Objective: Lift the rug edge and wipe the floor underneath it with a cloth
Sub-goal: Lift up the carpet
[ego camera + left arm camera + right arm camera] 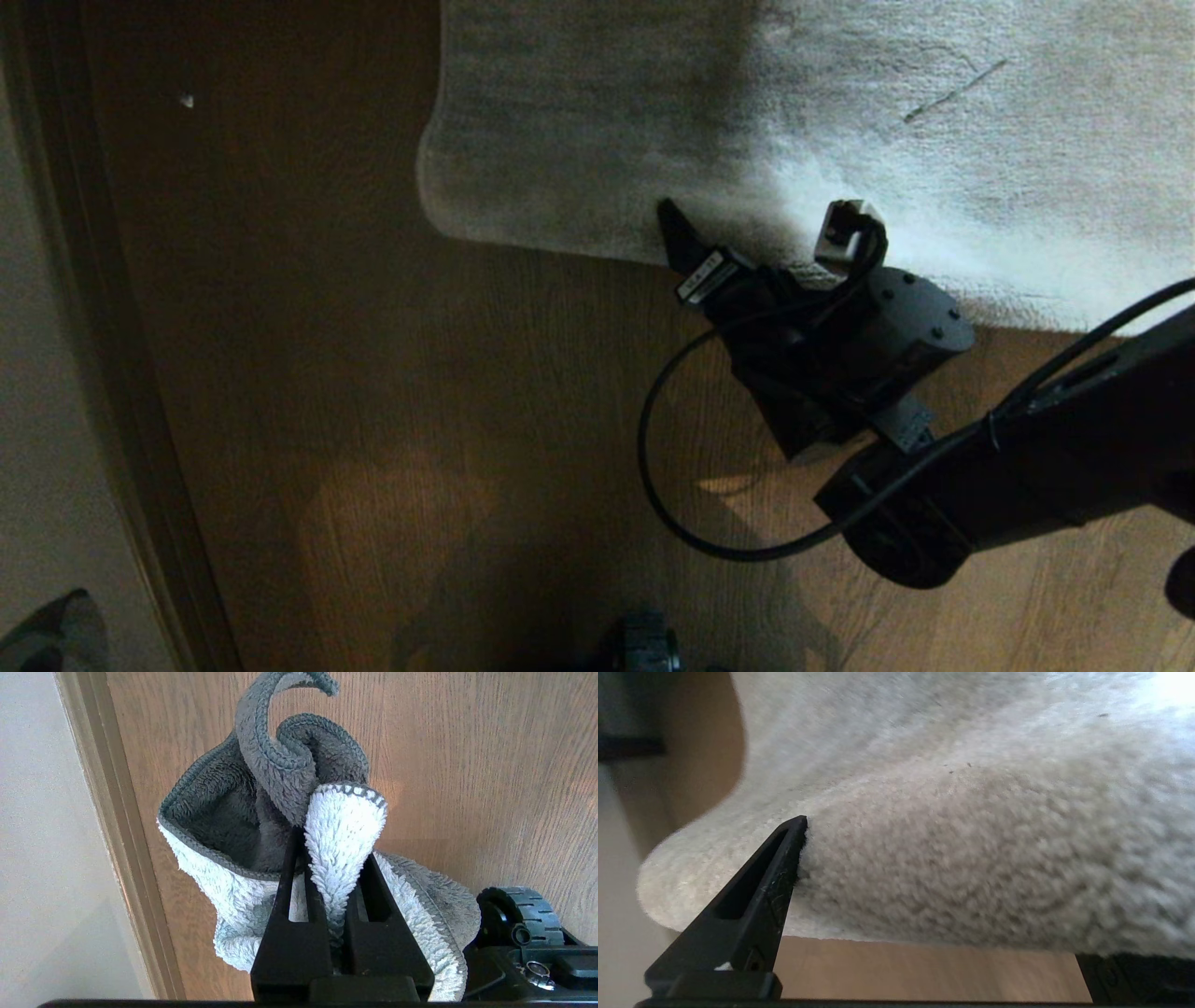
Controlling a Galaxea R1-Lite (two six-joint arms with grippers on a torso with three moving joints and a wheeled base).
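Starting with the rug edge [560, 245]: lies right at the right jaws, bulging into the gap between them, with the rounded corner off to one side. Spread wide and not pinching anything yet, with one fingertip pressed against the pile. Could close on fluff alone and slip off during the lift, given thick pile and a very large, probably heavy rug. Could also ride over the top instead of getting under the border, lifting nothing. Dragging rather than lifting would likely bunch the rug away from the jaws.

Next, the floor [401, 420]: runs bare and brown beneath and behind the right jaws. Risks a scrape from the lower fingertip when digging under the edge.

Then the black cable [653, 467]: loops loose just behind the right jaws, and might snag or get trapped under a dropped rug.

Last, the cloth [289, 812]: pinched between the left jaws, pressed together on a white fold, with grey folds bunched beyond the tips. Might work loose under wiping pressure, gripped by so little.
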